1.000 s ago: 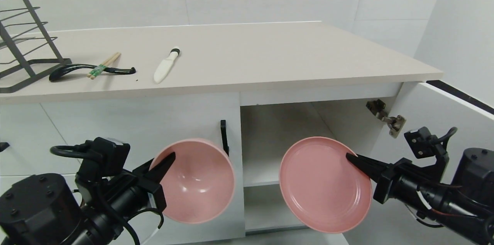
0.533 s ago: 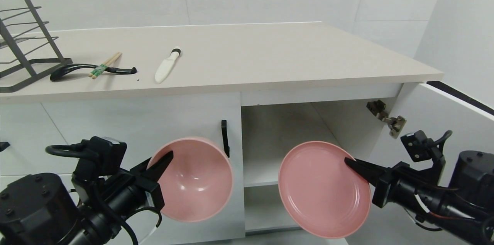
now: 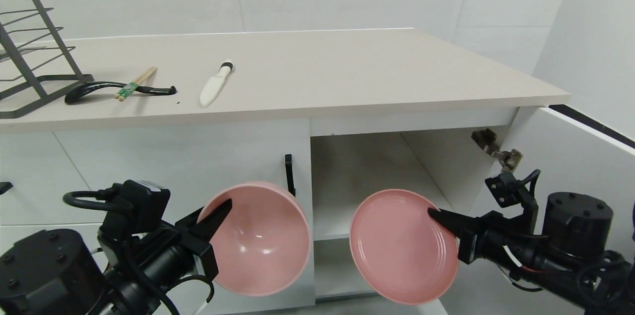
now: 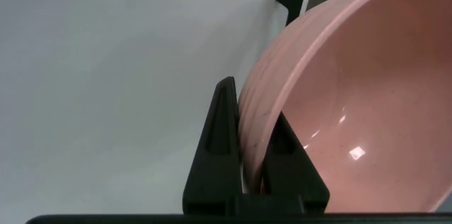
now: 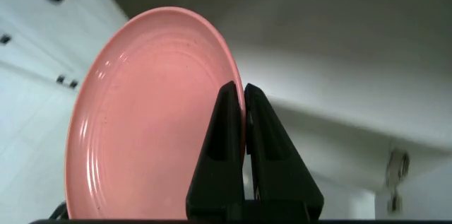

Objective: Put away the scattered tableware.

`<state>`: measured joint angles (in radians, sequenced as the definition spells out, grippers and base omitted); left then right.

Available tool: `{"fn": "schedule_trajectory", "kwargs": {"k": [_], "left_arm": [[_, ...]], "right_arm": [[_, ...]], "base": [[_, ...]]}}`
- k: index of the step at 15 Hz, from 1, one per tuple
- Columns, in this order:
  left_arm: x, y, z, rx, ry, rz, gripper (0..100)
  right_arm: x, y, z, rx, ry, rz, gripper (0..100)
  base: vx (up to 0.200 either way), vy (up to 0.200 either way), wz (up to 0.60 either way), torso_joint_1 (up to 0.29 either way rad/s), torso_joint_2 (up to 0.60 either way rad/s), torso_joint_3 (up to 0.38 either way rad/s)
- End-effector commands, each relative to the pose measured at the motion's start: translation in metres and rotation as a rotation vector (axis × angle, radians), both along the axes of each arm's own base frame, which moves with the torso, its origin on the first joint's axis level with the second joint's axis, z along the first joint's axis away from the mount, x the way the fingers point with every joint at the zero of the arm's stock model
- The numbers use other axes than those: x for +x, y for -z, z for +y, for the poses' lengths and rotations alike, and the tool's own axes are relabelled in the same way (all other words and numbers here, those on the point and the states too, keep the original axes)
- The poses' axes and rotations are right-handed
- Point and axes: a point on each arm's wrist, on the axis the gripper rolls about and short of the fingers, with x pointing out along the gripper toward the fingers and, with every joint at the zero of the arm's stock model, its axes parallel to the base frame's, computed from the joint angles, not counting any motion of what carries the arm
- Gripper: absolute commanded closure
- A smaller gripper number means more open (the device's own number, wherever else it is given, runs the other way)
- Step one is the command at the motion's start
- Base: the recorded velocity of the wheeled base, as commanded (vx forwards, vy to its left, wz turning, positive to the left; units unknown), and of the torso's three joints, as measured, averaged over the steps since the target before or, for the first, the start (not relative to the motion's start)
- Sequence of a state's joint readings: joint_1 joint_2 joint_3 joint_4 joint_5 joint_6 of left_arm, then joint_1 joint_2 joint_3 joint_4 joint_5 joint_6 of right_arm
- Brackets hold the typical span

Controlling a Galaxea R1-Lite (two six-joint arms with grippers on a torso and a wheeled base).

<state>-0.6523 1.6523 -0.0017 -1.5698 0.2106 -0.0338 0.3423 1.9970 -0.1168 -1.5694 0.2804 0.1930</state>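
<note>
My left gripper (image 3: 218,212) is shut on the rim of a pink bowl (image 3: 263,240), held tipped on its side in front of the closed left cabinet door (image 3: 188,166); the rim sits clamped between its fingers (image 4: 226,132) on the pink bowl (image 4: 353,118). My right gripper (image 3: 436,216) is shut on the edge of a pink plate (image 3: 402,246), held nearly upright before the open cabinet (image 3: 367,176). The same plate (image 5: 148,118) stands pinched in my right gripper (image 5: 245,100). On the counter lie a black spoon (image 3: 89,91), chopsticks (image 3: 135,83) and a white knife (image 3: 214,84).
A dark wire dish rack (image 3: 30,42) stands at the counter's far left. The cabinet's right door (image 3: 570,156) is swung open beside my right arm, its hinge (image 3: 496,149) showing. A black handle (image 3: 288,175) sits on the left door, just above the bowl. A shelf (image 3: 337,228) crosses the cabinet.
Right gripper has carried the plate left and slightly down, closer to the cabinet opening. The left gripper with the bowl has shifted a little right.
</note>
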Motion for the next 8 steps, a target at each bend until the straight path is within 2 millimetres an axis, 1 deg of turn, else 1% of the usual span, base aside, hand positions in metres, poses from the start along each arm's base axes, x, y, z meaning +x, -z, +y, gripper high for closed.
{"fn": "schedule_trajectory", "kwargs": {"k": [1,2,5,8], "left_arm": [[0.000,0.002,-0.001,0.002,0.003,0.008,100],[-0.001,0.001,-0.003,0.000,0.015,0.007,100],[-0.003,0.000,-0.004,-0.003,0.028,-0.001,100],[-0.003,0.000,-0.004,-0.002,0.028,0.000,100]], "right_arm": [[0.021,0.010,0.008,0.001,-0.005,-0.006,100],[0.023,0.015,0.009,-0.005,-0.007,0.008,100],[0.025,0.029,0.014,-0.021,-0.021,0.049,100],[0.026,0.032,0.015,-0.029,-0.023,0.058,100]], "base": [[0.200,0.000,0.00,0.002,0.00,0.002],[0.200,0.000,0.00,0.002,0.00,0.012],[0.000,0.000,0.00,0.000,0.00,0.000],[0.000,0.000,0.00,0.000,0.00,0.000]]}}
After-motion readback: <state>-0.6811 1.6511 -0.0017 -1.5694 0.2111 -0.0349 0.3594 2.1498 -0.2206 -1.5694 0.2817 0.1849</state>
